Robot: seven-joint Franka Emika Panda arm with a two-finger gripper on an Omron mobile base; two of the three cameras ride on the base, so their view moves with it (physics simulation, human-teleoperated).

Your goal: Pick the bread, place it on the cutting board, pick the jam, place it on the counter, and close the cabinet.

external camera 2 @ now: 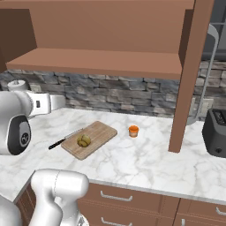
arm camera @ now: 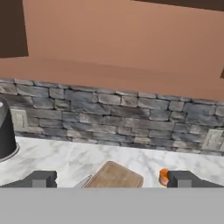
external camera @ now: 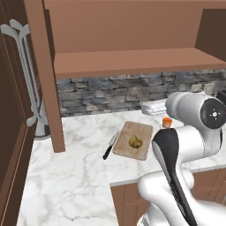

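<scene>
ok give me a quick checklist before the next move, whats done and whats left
1. bread on the cutting board: ok, it lies on the board in both base views.
2. jam on the counter: ok, upright on the marble, apart from the board.
3. gripper free: ok, jaws wide apart with nothing between them.
4. cabinet closed: not ok, its inside and shelf are exposed and a door stands edge-on.
5. Path to the door: cannot tell, though the knife lies low beside the board.
</scene>
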